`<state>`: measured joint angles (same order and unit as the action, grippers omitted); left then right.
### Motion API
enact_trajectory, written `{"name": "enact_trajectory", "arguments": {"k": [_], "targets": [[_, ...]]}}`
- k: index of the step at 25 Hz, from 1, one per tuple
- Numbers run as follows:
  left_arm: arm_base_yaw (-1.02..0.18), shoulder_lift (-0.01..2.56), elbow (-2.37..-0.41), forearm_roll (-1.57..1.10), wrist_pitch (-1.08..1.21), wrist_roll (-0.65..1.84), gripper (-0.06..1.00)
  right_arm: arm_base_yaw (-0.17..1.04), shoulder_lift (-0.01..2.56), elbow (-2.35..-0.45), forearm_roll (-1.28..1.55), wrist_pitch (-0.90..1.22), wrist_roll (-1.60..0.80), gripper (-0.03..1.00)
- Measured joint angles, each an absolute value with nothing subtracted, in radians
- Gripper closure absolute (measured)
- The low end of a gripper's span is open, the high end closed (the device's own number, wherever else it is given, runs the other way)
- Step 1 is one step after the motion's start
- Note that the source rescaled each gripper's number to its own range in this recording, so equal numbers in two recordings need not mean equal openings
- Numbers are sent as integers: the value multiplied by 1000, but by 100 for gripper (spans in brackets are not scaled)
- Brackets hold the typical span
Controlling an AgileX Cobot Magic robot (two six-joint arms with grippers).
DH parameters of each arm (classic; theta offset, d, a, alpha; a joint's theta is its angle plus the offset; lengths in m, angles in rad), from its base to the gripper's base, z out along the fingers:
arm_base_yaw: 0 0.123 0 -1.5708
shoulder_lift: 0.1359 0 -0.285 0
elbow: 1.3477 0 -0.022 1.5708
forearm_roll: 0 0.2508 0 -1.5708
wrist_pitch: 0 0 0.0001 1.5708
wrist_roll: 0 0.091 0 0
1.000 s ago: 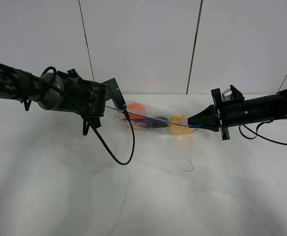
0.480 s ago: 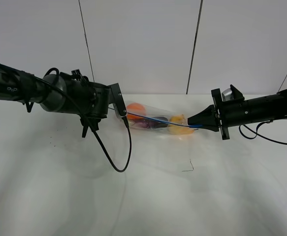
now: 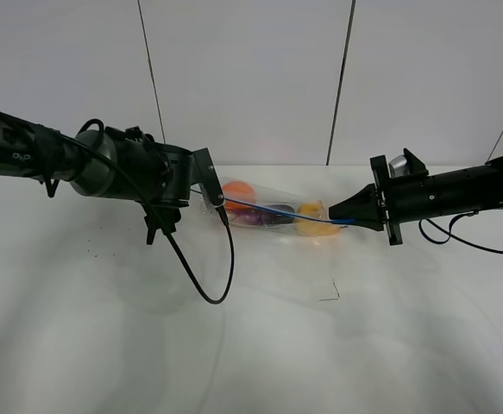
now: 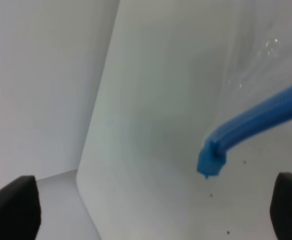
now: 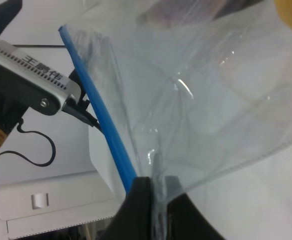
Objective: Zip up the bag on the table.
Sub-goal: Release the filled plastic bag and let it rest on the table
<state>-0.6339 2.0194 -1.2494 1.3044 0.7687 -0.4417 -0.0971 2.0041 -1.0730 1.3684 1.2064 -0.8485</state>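
**Right claw clamped on bag, left claw released at the far end**

Right claw [image 3: 348, 221]: clenched on the bag [image 3: 277, 213], pinching the end corner by the blue zipper strip [image 3: 273, 208]. In the right wrist view the dark fingers [image 5: 138, 210] are pressed together with film bunched between them. The pinched corner itself is hidden by them.

Left claw [image 3: 216, 197]: released, sitting at the bag's opposite end. In the left wrist view only two blurred dark fingertips [image 4: 15, 202] show, cut off at the frame corners and wide apart. The strip's end lies between them, touching neither. There is a small blob on that end, and I can't tell if it's a slider or just the strip's tip. In the exterior view the claw overlaps the bag's end, so contact can't be read there.

Bag: on the worktop [image 3: 260, 345], stretched between the two claws, with the strip running along its length. I can't tell whether the zip is sealed.

Contents through the film:
- The orange [image 3: 238, 191] is nearest the left claw.
- The purple eggplant [image 3: 264, 216] is mid-bag, with its outline murky.
- The yellow fruit [image 3: 313, 224] is nearest the right claw.

Beyond the bag: a black cable [image 3: 208, 280] loops down from the left arm, in front of the bag's left end. A small dark mark [image 3: 330, 294] sits on the worktop in front of the bag, too small to identify.
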Motion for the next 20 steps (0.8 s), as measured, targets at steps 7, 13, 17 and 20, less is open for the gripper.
{"name": "enact_trajectory", "arguments": {"k": [7,13,17,20], "targets": [[-634,2019,-1264,1303,770,-562,-5,-97,2004,-1073,1368,1206,-848,97],[-634,2019,-1264,1303,834,-568,-5,-97,2004,-1073,1368,1206,-853,97],[-621,2004,-1264,1235,847,-581,-5,-97,2004,-1073,1368,1206,-855,97],[-577,1942,-1264,1097,790,-582,-5,-97,2004,-1073,1368,1206,-860,97]]}}
